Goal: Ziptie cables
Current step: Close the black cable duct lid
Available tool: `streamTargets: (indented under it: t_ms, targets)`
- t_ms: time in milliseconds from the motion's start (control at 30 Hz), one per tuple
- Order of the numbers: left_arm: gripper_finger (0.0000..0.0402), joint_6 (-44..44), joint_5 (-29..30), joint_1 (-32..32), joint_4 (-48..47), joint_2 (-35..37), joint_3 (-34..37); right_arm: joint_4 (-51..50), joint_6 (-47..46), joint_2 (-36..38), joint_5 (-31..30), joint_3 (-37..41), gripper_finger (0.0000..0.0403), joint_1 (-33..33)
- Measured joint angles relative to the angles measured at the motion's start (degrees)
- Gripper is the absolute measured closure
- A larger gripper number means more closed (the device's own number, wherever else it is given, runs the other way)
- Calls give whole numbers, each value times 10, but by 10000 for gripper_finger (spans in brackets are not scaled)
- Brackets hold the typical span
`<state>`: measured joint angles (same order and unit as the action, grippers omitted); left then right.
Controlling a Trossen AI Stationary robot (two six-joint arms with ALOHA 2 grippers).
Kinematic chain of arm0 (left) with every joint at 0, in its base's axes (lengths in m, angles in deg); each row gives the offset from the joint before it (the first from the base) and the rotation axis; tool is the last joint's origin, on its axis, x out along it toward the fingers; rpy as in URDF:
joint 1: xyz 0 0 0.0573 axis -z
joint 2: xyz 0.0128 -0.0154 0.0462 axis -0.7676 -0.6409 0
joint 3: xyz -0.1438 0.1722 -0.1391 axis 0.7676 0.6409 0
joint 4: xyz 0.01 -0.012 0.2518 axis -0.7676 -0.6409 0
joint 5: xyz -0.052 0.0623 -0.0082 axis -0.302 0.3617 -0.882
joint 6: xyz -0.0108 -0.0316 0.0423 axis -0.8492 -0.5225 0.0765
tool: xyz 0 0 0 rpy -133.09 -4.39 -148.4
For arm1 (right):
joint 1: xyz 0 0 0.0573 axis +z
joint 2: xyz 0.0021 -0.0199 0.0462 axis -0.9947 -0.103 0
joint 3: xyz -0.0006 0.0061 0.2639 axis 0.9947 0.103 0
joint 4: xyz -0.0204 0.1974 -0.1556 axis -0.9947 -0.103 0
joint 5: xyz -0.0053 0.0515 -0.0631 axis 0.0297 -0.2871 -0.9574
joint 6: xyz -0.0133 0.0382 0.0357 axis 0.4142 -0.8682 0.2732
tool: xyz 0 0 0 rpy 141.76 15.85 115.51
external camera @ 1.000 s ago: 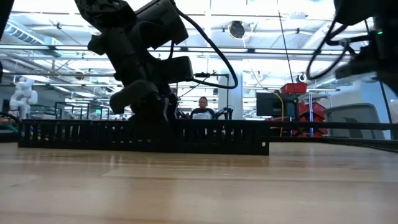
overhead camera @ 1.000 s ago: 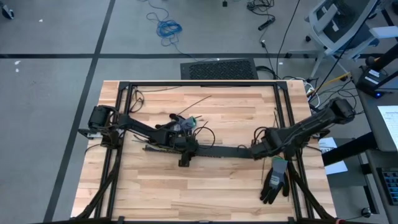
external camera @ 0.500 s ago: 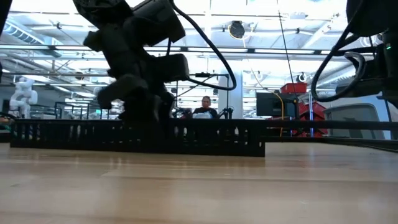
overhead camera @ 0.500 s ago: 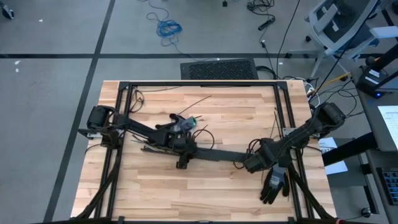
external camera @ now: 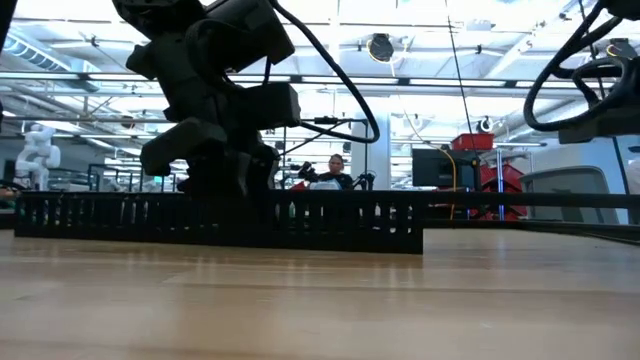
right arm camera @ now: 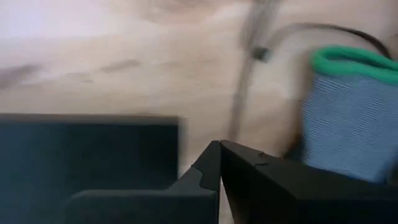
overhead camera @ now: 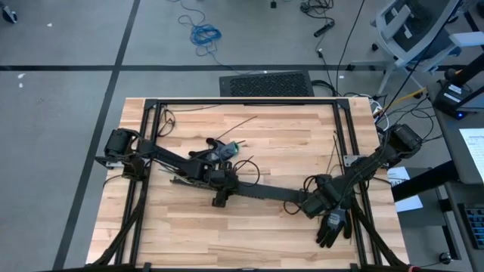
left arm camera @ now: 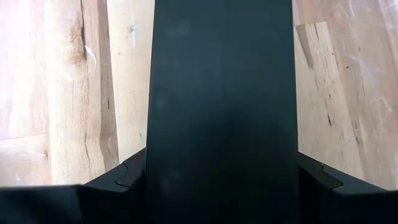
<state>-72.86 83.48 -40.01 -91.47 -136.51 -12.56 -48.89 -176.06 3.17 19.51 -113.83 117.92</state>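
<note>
- Under both grippers, a pale wooden table (overhead camera: 249,227) is lying inside a black frame (overhead camera: 242,101), with grey floor around it.
- Beyond the table, the low view is showing a bright hall with ceiling lights, a person (external camera: 335,172) seated far behind, and a red cabinet (external camera: 482,172) off to one side.
- On the floor well beyond the frame, a coiled blue cable (overhead camera: 204,33) and a black mat (overhead camera: 266,83) are lying.
- Left gripper (overhead camera: 220,195) is straddling the black slotted duct (overhead camera: 268,194) near its middle; its fingers (left arm camera: 127,175) are standing apart on either side of the duct, pressing its walls.
- Right gripper (overhead camera: 311,205) is sitting at the duct's right end with its fingers (right arm camera: 217,163) pressed together, gripping nothing that can be made out.
- Just beside the right gripper, on its outer side, a grey glove with a green cuff (right arm camera: 354,112) is lying on the wood.
- Duct is running slantwise between the two grippers; its slotted wall is blocking the low view of whatever is inside.
- Cables (overhead camera: 181,180) are showing as thin wires poking out just left of the left gripper, beside the duct's end; colours too small to tell.
</note>
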Motion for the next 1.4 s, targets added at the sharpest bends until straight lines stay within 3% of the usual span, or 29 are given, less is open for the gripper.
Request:
streamTargets:
  t_ms: [133, 500, 600, 767, 1133, 1267, 1400]
  targets:
    - [153, -2, 3, 1, 6, 0, 0, 33, 11, 0, -51, 1, 403, -8]
    - [153, -2, 7, 1, 6, 0, 2, 65, 15, 0, -80, 2, 402, -13]
    - [153, 0, 8, 1, 9, 0, 2, 55, 46, 0, -56, 0, 402, -14]
    - [153, 2, 7, 1, 38, -1, -1, -48, 45, 5, -20, -28, 403, 10]
    - [139, -13, -3, -10, 68, -4, -24, -64, 62, 19, -49, -43, 401, 23]
    - [111, -23, -22, -25, 49, -6, -54, -64, 104, 21, -72, -43, 379, 30]
    - [88, -35, -41, -36, 38, -6, -81, -73, 140, 21, -73, -43, 330, 39]
